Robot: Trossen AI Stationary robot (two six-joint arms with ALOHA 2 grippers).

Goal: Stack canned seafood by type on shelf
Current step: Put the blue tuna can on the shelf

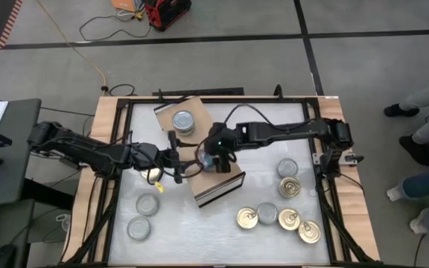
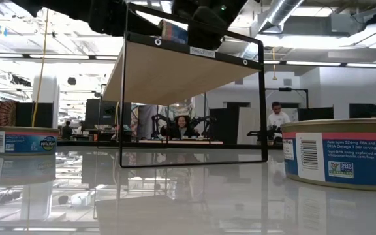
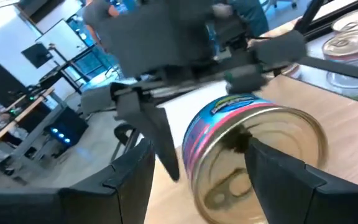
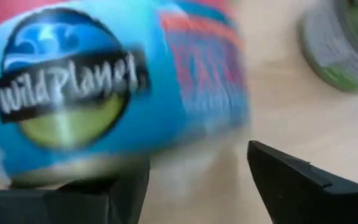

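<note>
High view: long light-wood shelf [image 1: 199,152] lies mid-surface; both arms meet over it. Left end effector [image 1: 176,159] beside right end effector [image 1: 213,158], likely steadying placement.
Left wrist: fingers wide, blue-labelled gold-top tin [image 3: 253,152] between.
Right wrist: fingers wide, tin close.

Floor [image 1: 363,18]: grey, crossed by dark seams, orange cable [image 1: 88,56] trailing.
Ceiling [image 2: 344,26]: exposed ducts, strip lights.
Far desks [image 2: 181,140]: people seated behind monitors.
Side desk [image 1: 10,156]: dark, beside the table.
</note>
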